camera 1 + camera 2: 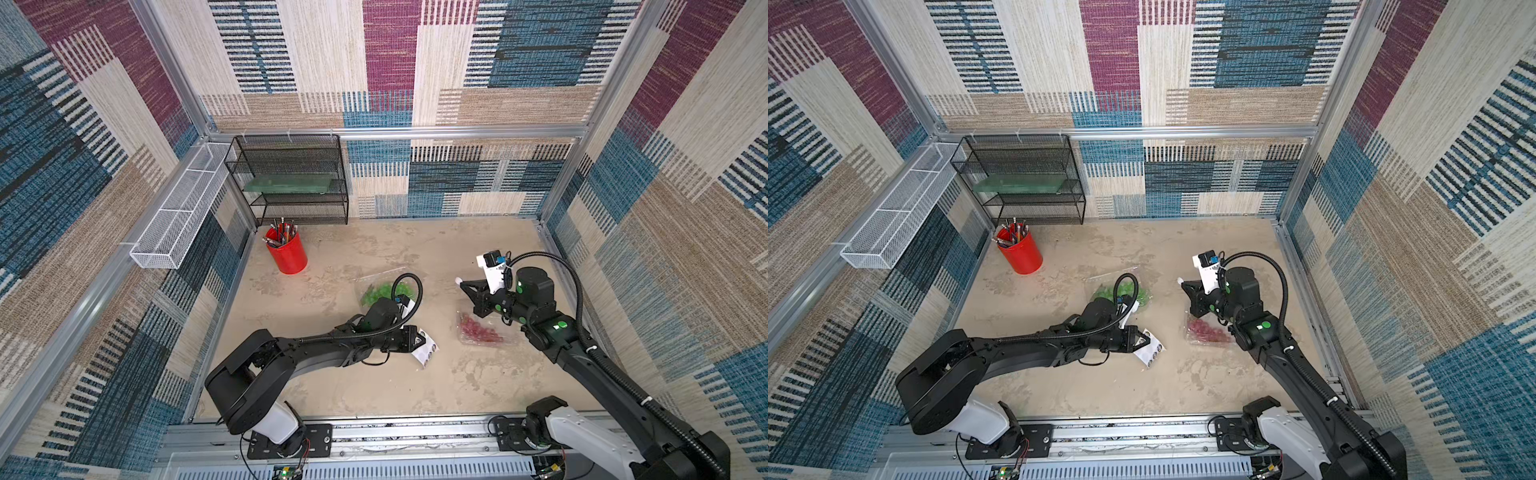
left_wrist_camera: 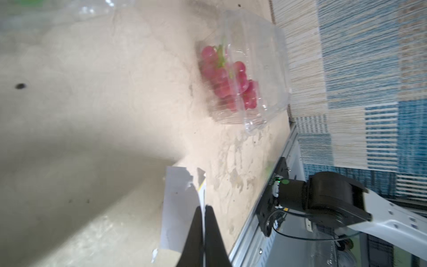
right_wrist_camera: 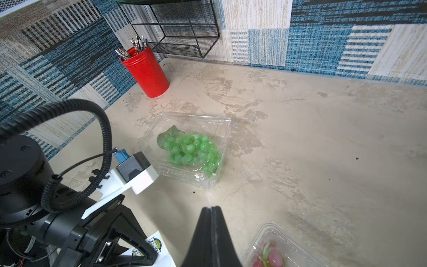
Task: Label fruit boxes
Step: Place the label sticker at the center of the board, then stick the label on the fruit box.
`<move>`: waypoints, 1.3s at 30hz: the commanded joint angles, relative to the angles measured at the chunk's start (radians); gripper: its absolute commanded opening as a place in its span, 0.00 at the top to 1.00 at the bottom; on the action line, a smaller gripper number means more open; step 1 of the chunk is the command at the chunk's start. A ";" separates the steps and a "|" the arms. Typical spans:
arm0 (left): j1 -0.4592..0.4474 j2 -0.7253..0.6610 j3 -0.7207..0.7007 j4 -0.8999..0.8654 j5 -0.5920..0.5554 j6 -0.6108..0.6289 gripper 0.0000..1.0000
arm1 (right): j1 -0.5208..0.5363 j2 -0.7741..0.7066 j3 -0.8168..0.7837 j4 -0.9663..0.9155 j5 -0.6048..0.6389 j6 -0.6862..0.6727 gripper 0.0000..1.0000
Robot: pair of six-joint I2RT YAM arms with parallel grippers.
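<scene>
The fruit box of green grapes (image 1: 376, 293) (image 1: 1105, 291) (image 3: 191, 148) lies mid-table, partly behind my left arm in both top views. To its right, the box of red grapes (image 1: 482, 330) (image 1: 1208, 330) (image 2: 240, 81) (image 3: 277, 249) sits under my right arm. My left gripper (image 1: 426, 338) (image 1: 1149, 338) (image 2: 205, 207) is shut on the edge of the white sticker sheet (image 1: 428, 353) (image 1: 1152, 353) (image 2: 178, 208) (image 3: 166, 260), low over the table between the boxes. My right gripper (image 1: 460, 283) (image 1: 1180, 282) (image 3: 211, 208) hangs above the table, shut on a small white sticker that shows at its tips.
A red pencil cup (image 1: 287, 253) (image 3: 147, 71) stands at the back left, in front of a black mesh shelf (image 1: 291, 178). A white wire basket (image 1: 178, 216) hangs on the left wall. A metal rail (image 1: 415, 432) runs along the front edge.
</scene>
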 commanded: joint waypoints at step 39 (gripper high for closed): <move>0.363 -0.363 0.104 -0.467 -0.260 0.229 0.42 | 0.297 0.458 0.363 -0.118 0.302 -0.382 1.00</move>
